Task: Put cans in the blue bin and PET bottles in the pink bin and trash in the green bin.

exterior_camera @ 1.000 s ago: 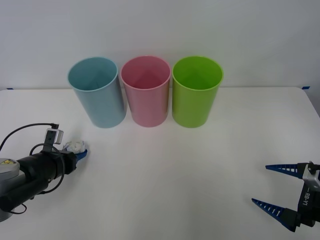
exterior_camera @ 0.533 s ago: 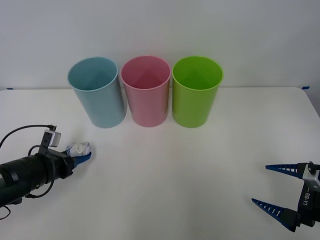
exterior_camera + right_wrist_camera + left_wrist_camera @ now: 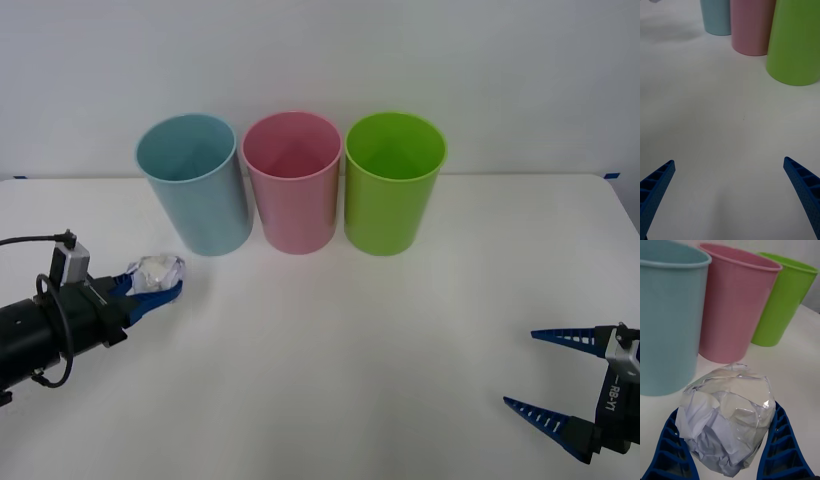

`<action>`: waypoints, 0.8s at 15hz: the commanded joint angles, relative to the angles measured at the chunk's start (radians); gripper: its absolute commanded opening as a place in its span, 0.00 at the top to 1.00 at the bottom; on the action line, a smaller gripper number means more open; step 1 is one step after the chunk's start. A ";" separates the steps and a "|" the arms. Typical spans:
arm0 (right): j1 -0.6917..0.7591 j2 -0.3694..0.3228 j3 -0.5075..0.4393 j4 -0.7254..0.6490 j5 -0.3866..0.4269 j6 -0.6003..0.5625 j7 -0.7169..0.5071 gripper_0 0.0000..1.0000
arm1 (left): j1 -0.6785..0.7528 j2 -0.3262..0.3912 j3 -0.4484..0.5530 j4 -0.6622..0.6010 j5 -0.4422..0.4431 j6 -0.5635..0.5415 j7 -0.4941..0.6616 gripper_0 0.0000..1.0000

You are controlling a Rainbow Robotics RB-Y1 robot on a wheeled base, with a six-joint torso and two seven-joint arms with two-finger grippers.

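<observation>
Crumpled whitish-silvery trash [image 3: 158, 270] [image 3: 728, 416], pinched between the blue ribbed fingers [image 3: 780, 450] of the left pincer [image 3: 150, 290], low over the white bench [image 3: 350, 350], near the blue bin [image 3: 195, 185] [image 3: 666, 318]. Behind, in a row near the bench's far edge: blue bin, pink bin [image 3: 292, 180] [image 3: 732, 307], green bin [image 3: 393, 182] [image 3: 784, 303], rims nearly touching. Beyond them, plain pale wall [image 3: 320, 60]. At the near right, right pincer [image 3: 550, 375] [image 3: 730, 195] splayed wide, grasping nothing, above bare bench.

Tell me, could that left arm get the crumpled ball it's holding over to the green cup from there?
Probably yes. The left gripper is shut on the trash in front of the blue bin. The green bin stands farthest along the row; the blue and pink bins lie between, so it must lift over them or pass in front.
</observation>
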 commanded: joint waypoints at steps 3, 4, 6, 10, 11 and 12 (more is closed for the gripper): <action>0.000 0.000 0.000 0.000 0.000 0.000 0.000 0.00 | 0.013 -0.064 0.134 -0.010 0.020 -0.150 0.009 1.00; 0.000 0.000 0.000 0.000 0.000 0.000 0.000 0.00 | 0.015 -0.073 0.164 -0.020 0.031 -0.169 0.004 1.00; 0.000 0.000 0.000 0.000 0.000 0.000 0.000 0.00 | 0.012 -0.084 0.195 -0.051 0.066 -0.175 0.004 1.00; 0.000 0.000 0.000 0.000 0.000 0.000 0.000 0.00 | -0.011 -0.085 0.198 -0.134 0.169 -0.155 0.003 1.00; 0.000 0.000 0.000 0.000 0.000 0.000 0.000 0.00 | -0.013 -0.084 0.207 -0.168 0.180 -0.126 0.003 1.00; 0.000 0.000 0.000 0.000 0.000 0.000 0.000 0.00 | -0.013 -0.085 0.221 -0.206 0.186 -0.089 0.003 1.00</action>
